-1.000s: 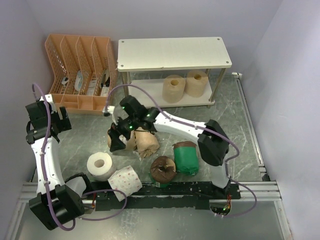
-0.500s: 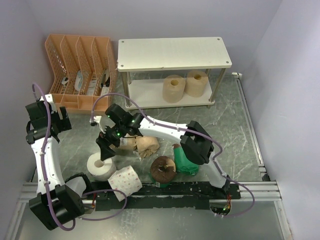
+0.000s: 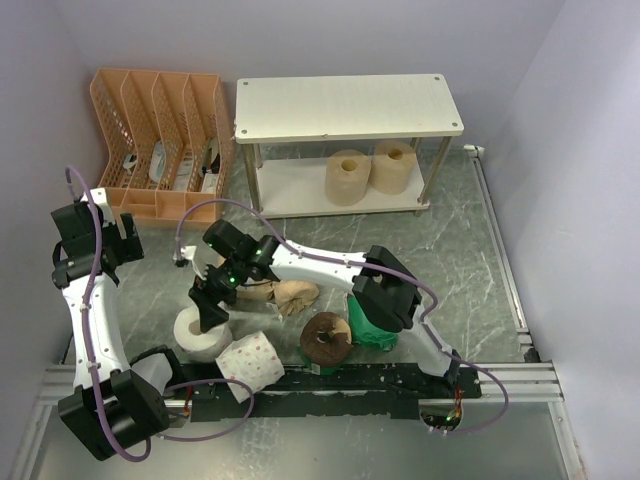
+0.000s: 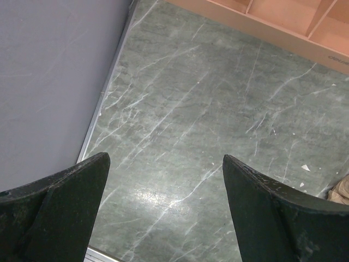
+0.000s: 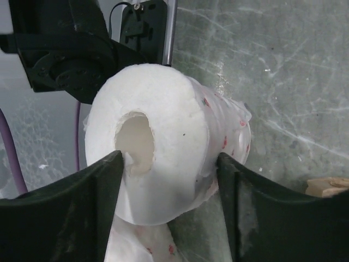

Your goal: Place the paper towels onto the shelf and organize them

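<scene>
Left wrist view: the left end effector [image 4: 163,162] has its jaws spread wide and holds nothing, over bare worktop [image 4: 218,98] beside the left wall. Top external view: an orange file organizer [image 3: 160,135] stands far left. Near left, the white roll [image 3: 197,335] stands on end, with the dotted roll [image 3: 250,362] touching it on the right. The right end effector [image 3: 212,312] is open, its fingers [image 5: 71,207] on either side of the white roll's wall; contact cannot be confirmed. Tan-wrapped rolls [image 3: 290,294] lie at centre and two green-wrapped rolls [image 3: 372,322] to their right. The shelf [image 3: 350,105] stands just right of the organizer, with two bare tan rolls [image 3: 348,177] on its lower board.
</scene>
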Controlling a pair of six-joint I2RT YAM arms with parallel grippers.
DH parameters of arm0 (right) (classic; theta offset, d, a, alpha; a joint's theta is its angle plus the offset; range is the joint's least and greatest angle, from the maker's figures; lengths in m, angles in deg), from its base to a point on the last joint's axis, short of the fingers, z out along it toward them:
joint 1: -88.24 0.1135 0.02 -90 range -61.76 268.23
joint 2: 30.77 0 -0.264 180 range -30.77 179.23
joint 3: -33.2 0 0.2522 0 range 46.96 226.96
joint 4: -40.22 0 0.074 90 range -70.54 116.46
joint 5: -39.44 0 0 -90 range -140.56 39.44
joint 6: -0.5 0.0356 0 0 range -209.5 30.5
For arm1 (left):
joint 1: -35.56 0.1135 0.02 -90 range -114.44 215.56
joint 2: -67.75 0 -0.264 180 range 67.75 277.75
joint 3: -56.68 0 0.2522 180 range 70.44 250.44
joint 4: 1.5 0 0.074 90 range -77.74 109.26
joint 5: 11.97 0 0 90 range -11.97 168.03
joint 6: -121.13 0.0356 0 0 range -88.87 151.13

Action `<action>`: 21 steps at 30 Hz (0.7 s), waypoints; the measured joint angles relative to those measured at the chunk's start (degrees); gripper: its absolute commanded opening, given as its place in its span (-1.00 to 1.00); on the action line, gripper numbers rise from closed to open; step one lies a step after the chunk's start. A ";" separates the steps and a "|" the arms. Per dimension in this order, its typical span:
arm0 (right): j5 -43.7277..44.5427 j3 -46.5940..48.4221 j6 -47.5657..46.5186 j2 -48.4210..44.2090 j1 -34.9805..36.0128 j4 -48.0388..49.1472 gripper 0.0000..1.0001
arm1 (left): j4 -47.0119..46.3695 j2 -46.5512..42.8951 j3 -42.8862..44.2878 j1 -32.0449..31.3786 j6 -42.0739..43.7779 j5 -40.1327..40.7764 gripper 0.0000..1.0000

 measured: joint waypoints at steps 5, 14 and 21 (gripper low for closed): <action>0.02 0.17 -0.57 0.07 0.17 0.00 -0.76 | 0.00 0.00 0.00 0.00 0.20 -0.15 0.91; 2.62 -4.13 -0.70 -3.15 -0.02 1.90 -1.00 | 0.00 0.00 0.00 0.00 0.57 -0.70 0.91; 13.81 -8.09 2.47 -13.66 0.13 -1.68 -1.00 | 0.00 0.00 0.00 0.00 0.66 -0.96 0.91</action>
